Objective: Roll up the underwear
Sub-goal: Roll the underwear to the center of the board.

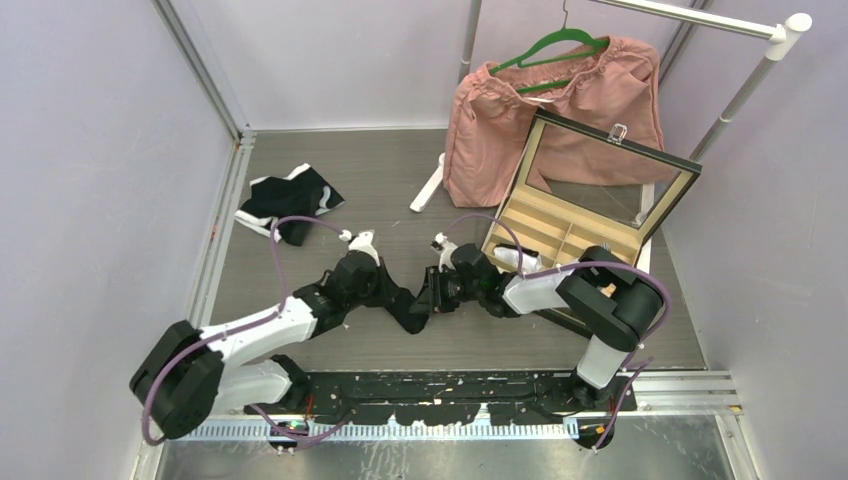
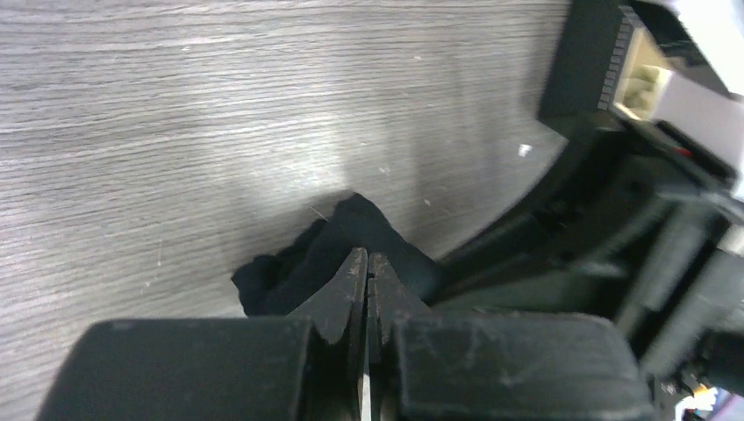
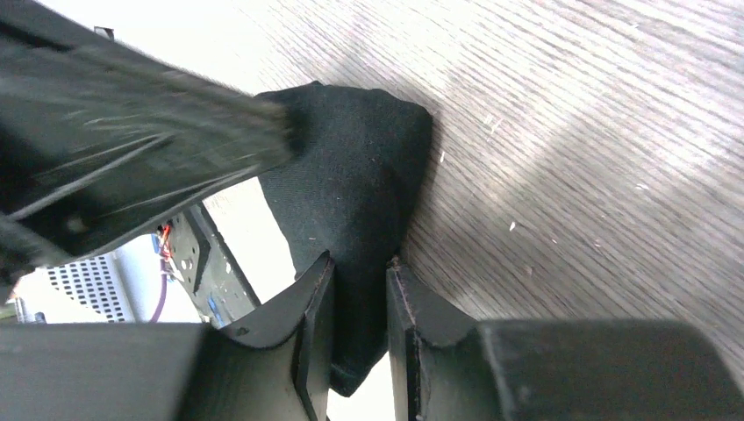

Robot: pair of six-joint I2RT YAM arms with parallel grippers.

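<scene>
A black underwear (image 1: 407, 308) is between both grippers in the middle of the table, low over the grey wood top. My left gripper (image 1: 385, 290) has its jaws pressed together at the cloth's edge; the left wrist view shows the black underwear (image 2: 289, 272) bunched right at my left gripper (image 2: 368, 256). My right gripper (image 1: 432, 292) is part open around the other end. In the right wrist view the underwear (image 3: 351, 158) runs down between the fingers of my right gripper (image 3: 360, 263). A pile of black and white underwear (image 1: 290, 200) lies at the back left.
An open compartment box (image 1: 590, 215) with a glass lid stands at the right, close behind the right arm. A pink garment (image 1: 555, 110) on a green hanger hangs from a white rack (image 1: 770, 50) at the back. Walls close in on both sides.
</scene>
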